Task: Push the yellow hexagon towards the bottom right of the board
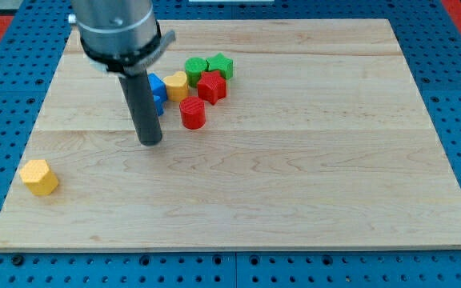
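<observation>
The yellow hexagon [39, 177] lies alone near the view's bottom left corner of the wooden board [294, 176]. My tip [150, 142] is on the board up and to the right of it, well apart from it. The tip stands just below a cluster of blocks: two blue blocks [158, 90] partly hidden behind the rod, a yellow block [178, 85], a red cylinder [193, 113], a red star-like block [212, 86], and two green blocks [196, 68] [221, 65].
The board sits on a blue perforated table [454, 48]. The arm's grey housing [118, 32] hangs over the view's top left part of the board.
</observation>
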Controlling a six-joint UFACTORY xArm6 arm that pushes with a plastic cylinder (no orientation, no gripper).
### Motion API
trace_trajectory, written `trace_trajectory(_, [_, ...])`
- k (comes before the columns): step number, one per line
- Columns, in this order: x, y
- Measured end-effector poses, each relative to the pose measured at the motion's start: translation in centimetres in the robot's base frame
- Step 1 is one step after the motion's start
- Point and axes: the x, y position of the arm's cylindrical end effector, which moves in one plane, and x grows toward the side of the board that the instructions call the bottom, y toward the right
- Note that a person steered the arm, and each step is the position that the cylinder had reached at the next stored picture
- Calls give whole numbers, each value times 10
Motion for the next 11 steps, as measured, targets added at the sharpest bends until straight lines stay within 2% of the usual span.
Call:
trace_trajectory(1, [-11,57])
trace_trajectory(2, [-40,36])
trace_trajectory(3, [-10,24])
trace_trajectory(4, [7,-44])
trace_trajectory(5, [-3,-148])
trace_trajectory(6, [40,-195])
trace_trajectory(8, [57,-42])
trace_trajectory(9, [58,-122])
trace_trajectory(10, [99,-94])
trace_trajectory(11, [103,25])
